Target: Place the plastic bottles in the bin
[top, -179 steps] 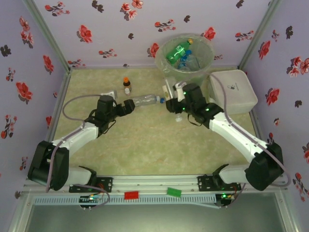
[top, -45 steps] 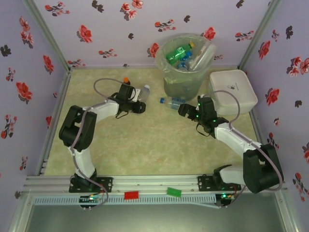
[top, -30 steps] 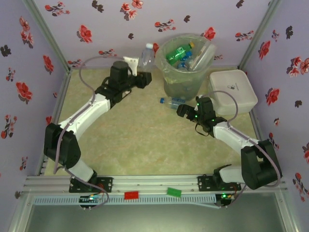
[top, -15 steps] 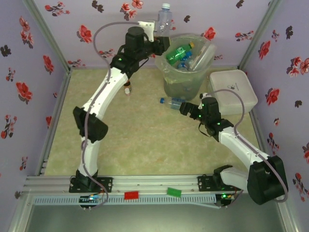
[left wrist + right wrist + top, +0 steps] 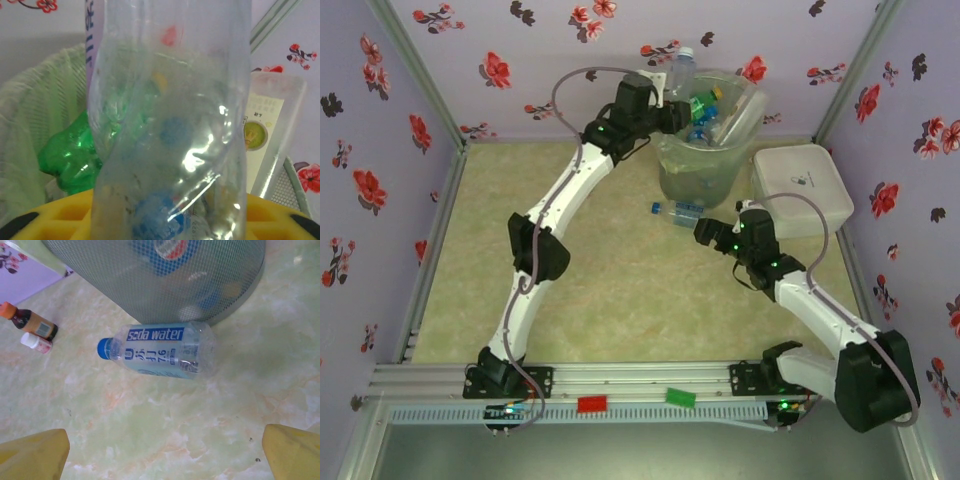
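My left gripper (image 5: pixel 674 94) is starting to open on a clear plastic bottle (image 5: pixel 682 70) with a white cap, held upright over the left rim of the bin (image 5: pixel 665 150). In the left wrist view the held bottle (image 5: pixel 170 125) stands between my yellow pads (image 5: pixel 60 217); behind it are a green bottle (image 5: pixel 70 160) and other bottles inside the bin (image 5: pixel 25 105). A blue-capped soda water bottle (image 5: pixel 677 209) lies on the floor against the bin's base. My right gripper (image 5: pixel 706 232) is open just right of it. In the right wrist view that bottle (image 5: pixel 160 350) lies ahead of my spread fingertips (image 5: pixel 35 452).
A white lidded box (image 5: pixel 803 188) sits right of the bin, close behind my right arm. A small brown orange-capped bottle (image 5: pixel 30 322) and a small white-capped vial (image 5: pixel 36 342) stand left of the soda water bottle. Flowered walls close in the back and both sides.
My left arm has carried the clear bottle right and up from beside the bin to over its left rim. The right gripper has moved down and right and opened.
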`<action>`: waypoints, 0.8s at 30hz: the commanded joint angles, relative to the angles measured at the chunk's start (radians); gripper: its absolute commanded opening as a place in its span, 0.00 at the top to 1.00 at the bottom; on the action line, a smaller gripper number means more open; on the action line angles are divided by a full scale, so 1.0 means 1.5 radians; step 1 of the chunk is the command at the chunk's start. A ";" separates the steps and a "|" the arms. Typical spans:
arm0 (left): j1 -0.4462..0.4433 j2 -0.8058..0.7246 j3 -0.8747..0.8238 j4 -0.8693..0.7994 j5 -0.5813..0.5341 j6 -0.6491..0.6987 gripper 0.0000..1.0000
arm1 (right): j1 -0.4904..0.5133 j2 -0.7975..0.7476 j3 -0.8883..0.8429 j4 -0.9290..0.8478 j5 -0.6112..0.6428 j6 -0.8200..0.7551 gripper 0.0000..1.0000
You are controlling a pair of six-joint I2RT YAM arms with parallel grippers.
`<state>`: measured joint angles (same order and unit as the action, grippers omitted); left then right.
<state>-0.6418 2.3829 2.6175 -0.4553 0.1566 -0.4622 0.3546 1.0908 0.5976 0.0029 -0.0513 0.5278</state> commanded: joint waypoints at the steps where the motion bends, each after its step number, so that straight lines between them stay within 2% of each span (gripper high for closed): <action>1: -0.011 0.005 0.020 0.035 -0.004 -0.018 0.36 | 0.003 -0.027 -0.012 -0.004 0.024 -0.008 0.00; 5: -0.012 -0.010 0.022 0.041 -0.004 -0.020 0.02 | 0.003 -0.024 -0.011 0.001 0.029 -0.034 0.00; 10: -0.014 -0.067 -0.006 0.038 -0.003 0.006 0.00 | 0.003 -0.008 0.010 -0.002 0.019 -0.079 0.00; 13: -0.014 -0.137 -0.098 0.064 -0.005 0.030 0.00 | 0.004 0.011 0.038 -0.010 -0.003 -0.109 0.00; 18: -0.013 -0.316 -0.384 0.205 -0.013 0.063 0.00 | 0.010 0.073 0.082 -0.021 -0.033 -0.163 0.00; 24: -0.001 -0.495 -0.669 0.331 -0.052 0.085 0.00 | 0.041 0.152 0.145 -0.043 -0.055 -0.228 0.00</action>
<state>-0.6544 1.7203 1.7538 -0.1093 0.1223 -0.3790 0.3897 1.2785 0.7586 -0.0269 -0.1024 0.2775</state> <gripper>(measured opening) 0.998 0.996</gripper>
